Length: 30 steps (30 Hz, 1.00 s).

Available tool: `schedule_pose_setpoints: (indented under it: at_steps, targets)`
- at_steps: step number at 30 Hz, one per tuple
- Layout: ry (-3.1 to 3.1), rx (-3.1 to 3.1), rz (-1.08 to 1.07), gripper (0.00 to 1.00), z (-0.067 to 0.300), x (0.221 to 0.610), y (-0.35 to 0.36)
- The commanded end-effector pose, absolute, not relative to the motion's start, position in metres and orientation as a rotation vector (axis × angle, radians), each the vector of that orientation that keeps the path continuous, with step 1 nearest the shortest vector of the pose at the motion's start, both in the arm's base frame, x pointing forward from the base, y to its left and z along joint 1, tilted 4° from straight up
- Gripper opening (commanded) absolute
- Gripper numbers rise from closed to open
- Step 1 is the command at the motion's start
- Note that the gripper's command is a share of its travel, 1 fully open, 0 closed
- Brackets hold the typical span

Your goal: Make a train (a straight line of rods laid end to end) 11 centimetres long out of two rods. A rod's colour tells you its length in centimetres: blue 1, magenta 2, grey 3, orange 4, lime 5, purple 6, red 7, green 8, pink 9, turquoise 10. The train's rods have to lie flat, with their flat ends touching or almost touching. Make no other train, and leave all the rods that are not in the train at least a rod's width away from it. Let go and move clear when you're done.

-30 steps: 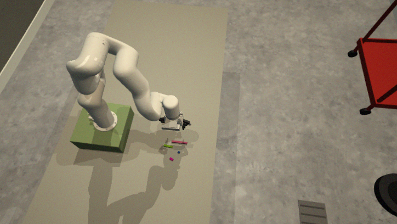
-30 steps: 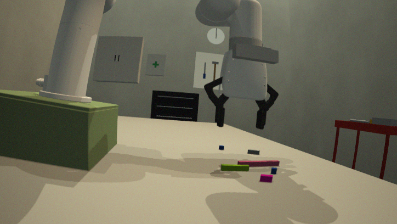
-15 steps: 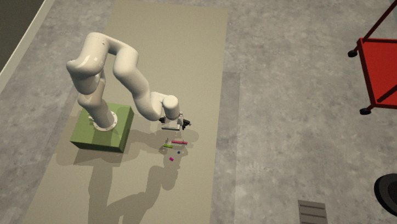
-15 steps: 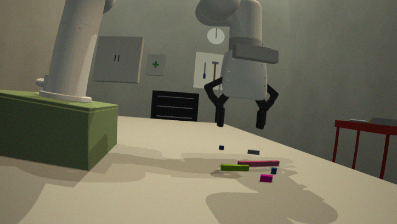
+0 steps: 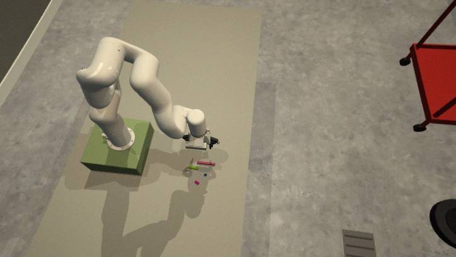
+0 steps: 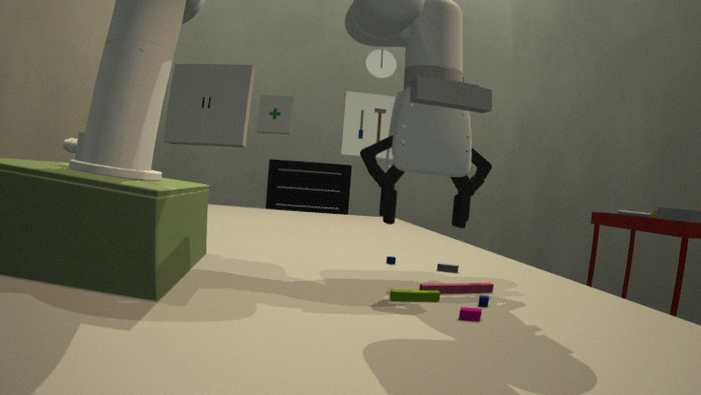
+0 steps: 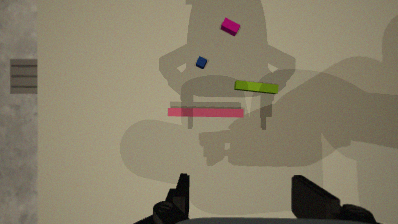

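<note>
The pink rod (image 5: 206,162) (image 6: 456,288) (image 7: 205,112) lies flat. The lime rod (image 5: 193,167) (image 6: 414,295) (image 7: 256,87) lies nearly parallel to it, offset sideways with a gap between them. A magenta rod (image 5: 196,182) (image 6: 470,314) (image 7: 230,26) lies askew, and a small blue rod (image 5: 205,174) (image 6: 483,301) (image 7: 201,62) lies between it and the pink rod. In the exterior view, a grey rod (image 6: 447,268) and a second blue rod (image 6: 390,260) lie farther back. My gripper (image 6: 424,223) (image 7: 239,191) is open and empty, well above the table. No rods touch.
The arm stands on a green block (image 5: 114,159) (image 6: 181,230) to the left of the rods. The table's edge runs to the right of the rods in the top view. A red cart (image 5: 440,79) (image 6: 637,223) stands off the table, farther right.
</note>
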<state>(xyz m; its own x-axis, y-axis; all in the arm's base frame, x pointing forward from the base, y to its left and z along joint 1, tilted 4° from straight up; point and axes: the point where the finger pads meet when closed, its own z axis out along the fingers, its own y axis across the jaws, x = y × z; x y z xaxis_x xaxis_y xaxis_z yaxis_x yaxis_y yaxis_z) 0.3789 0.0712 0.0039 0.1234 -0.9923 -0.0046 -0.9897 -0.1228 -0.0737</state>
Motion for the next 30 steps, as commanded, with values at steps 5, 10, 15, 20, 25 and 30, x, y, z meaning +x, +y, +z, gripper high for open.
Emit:
schedule_pose_setpoints:
  at_steps: [5,10,15,20,25,30]
  targets:
    - [2.037,-2.31,-0.073,1.0,0.005,0.38,0.071]
    - [2.008,-2.337,-0.075,1.0,0.005,0.381,0.067]
    - [1.841,-2.479,-0.085,1.0,0.006,0.387,0.047]
    - [1.674,-2.603,-0.093,1.0,0.008,0.392,0.026]
    - [1.577,-2.669,-0.098,1.0,0.008,0.394,0.015]
    - [1.358,-2.797,-0.105,1.0,0.01,0.397,-0.01]
